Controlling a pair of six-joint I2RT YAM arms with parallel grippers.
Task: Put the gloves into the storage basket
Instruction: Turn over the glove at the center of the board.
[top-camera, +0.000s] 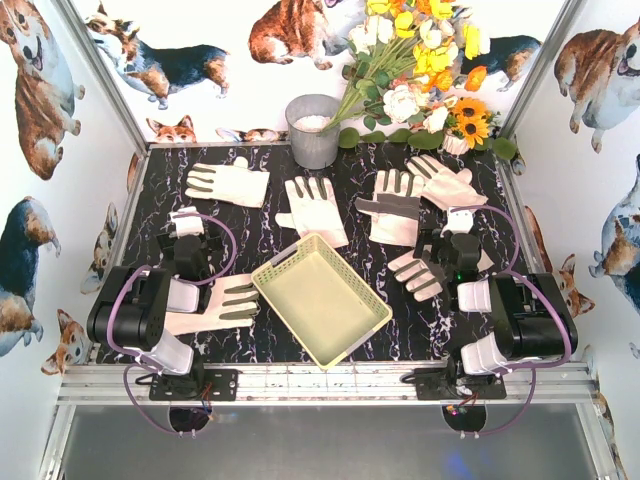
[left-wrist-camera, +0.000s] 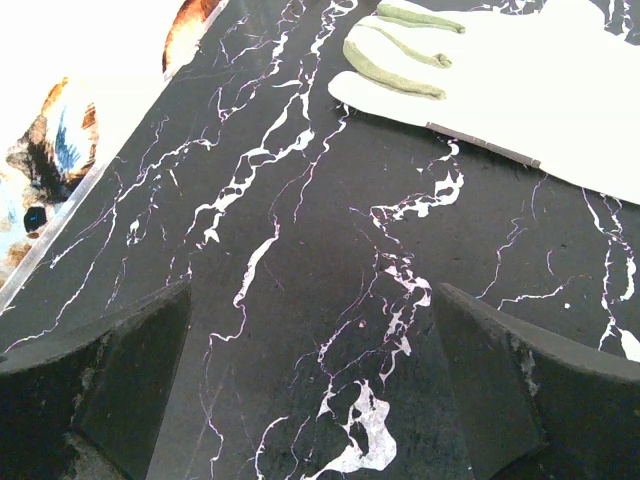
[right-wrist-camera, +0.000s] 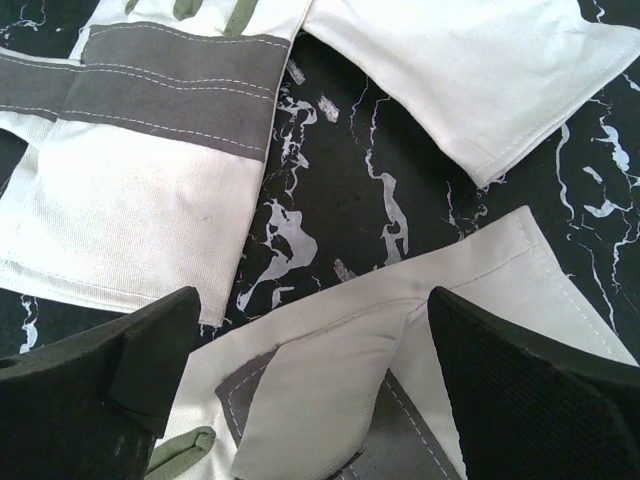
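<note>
The pale yellow-green storage basket (top-camera: 320, 298) lies empty and askew at the table's middle front. Several cream-white gloves lie flat around it: far left (top-camera: 228, 183), centre (top-camera: 314, 207), right of centre (top-camera: 392, 205), far right (top-camera: 445, 182), near right (top-camera: 422, 272) and near left (top-camera: 215, 305). My left gripper (top-camera: 187, 222) is open and empty over bare table (left-wrist-camera: 312, 330), with the far-left glove (left-wrist-camera: 520, 90) ahead of it. My right gripper (top-camera: 458, 222) is open and empty (right-wrist-camera: 312, 335) just above the near-right glove (right-wrist-camera: 320, 410), with two more gloves ahead (right-wrist-camera: 130, 200) (right-wrist-camera: 480, 70).
A grey metal bucket (top-camera: 313, 130) stands at the back centre, with a bunch of artificial flowers (top-camera: 420, 60) to its right. Walls with corgi prints close in the left, back and right sides. An aluminium rail (top-camera: 320, 380) runs along the front edge.
</note>
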